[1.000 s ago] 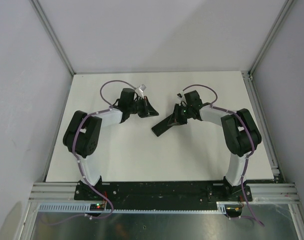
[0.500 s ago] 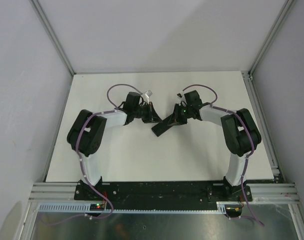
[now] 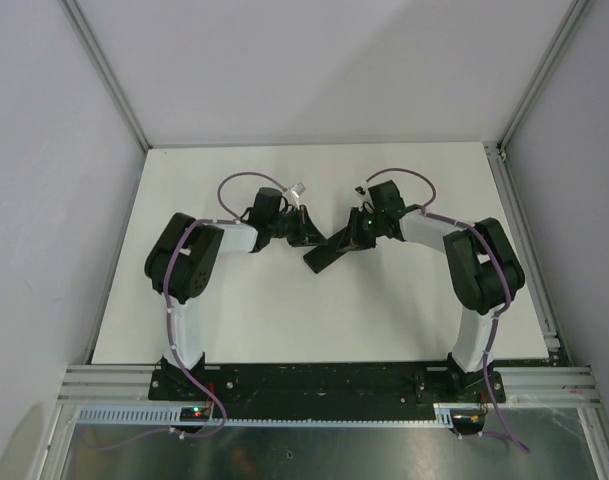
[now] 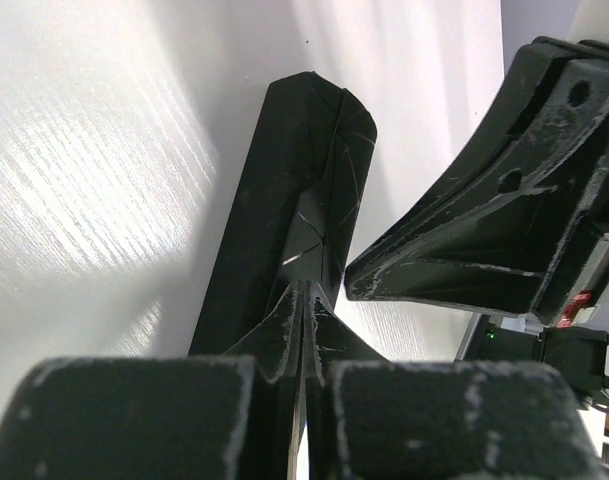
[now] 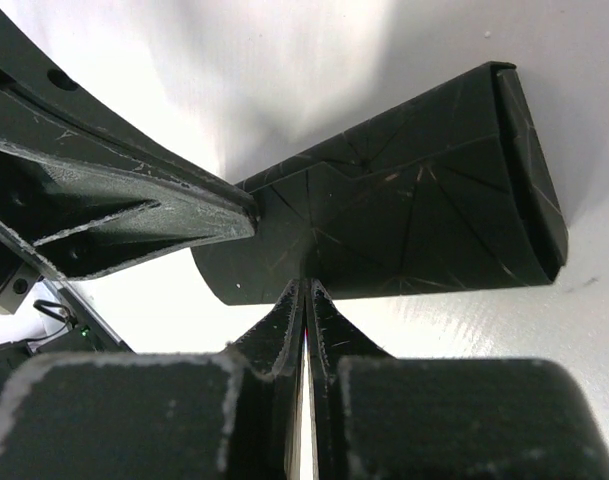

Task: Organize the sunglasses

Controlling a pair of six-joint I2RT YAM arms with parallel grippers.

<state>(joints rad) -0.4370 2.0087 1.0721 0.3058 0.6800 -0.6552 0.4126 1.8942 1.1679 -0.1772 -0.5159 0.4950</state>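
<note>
No sunglasses show in any view. A flat black folding case (image 3: pixel 322 258) lies at mid-table, also clear in the left wrist view (image 4: pixel 284 190) and the right wrist view (image 5: pixel 424 190). My right gripper (image 3: pixel 348 240) is shut, its tips (image 5: pixel 304 287) at the case's near edge. My left gripper (image 3: pixel 312 238) is shut too, and its tips (image 4: pixel 304 290) rest on the case's end flap with nothing seen between them. The two grippers almost meet over the case's far end.
The white table (image 3: pixel 284 310) is bounded by aluminium rails and grey walls. The right gripper's fingers (image 4: pixel 484 230) fill the right of the left wrist view. The left gripper's fingers (image 5: pixel 104 200) fill the left of the right wrist view.
My left arm swung right toward the case, and its gripper stayed shut. The right gripper and the case stayed where they were.
</note>
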